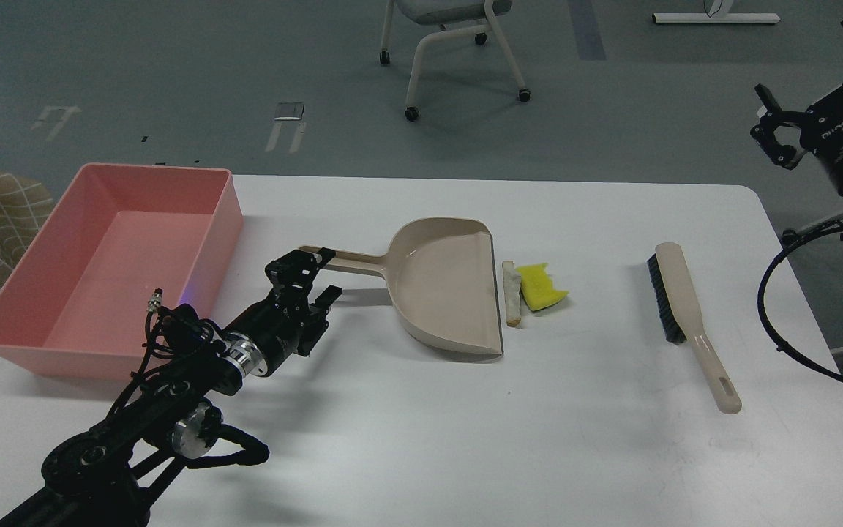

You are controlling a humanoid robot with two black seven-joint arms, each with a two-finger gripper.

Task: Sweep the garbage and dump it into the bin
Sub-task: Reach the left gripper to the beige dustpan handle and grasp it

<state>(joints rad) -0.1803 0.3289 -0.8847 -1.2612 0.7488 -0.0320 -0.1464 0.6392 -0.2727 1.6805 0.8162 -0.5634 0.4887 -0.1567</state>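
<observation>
Fingers (pixel 321 258) of the left gripper (pixel 319 274) stand parted around the end of the dustpan handle (pixel 345 262); whether they press it cannot be told. The other finger shows lower, near the handle's shadow. The right gripper (pixel 780 128) hangs beyond the table's right edge, raised off the surface, its dark fingers spread with nothing between them.

The beige dustpan (pixel 443 289) lies near the middle of the white table (pixel 421 439), its mouth facing right. Just beside that mouth lies the bread slice (pixel 513 293), white with a brown crust, standing on edge along the lip; whether it touches the lip cannot be told. Against its right side sits the sponge chunk (pixel 541 287), bright yellow with a darker lower edge and an uneven outline.

The pink bin (pixel 19 322) fills the table's left end, a shallow rectangular tub with rounded corners. A beige hand brush (pixel 688 322) with black bristles lies toward the right edge, well apart from the garbage.
</observation>
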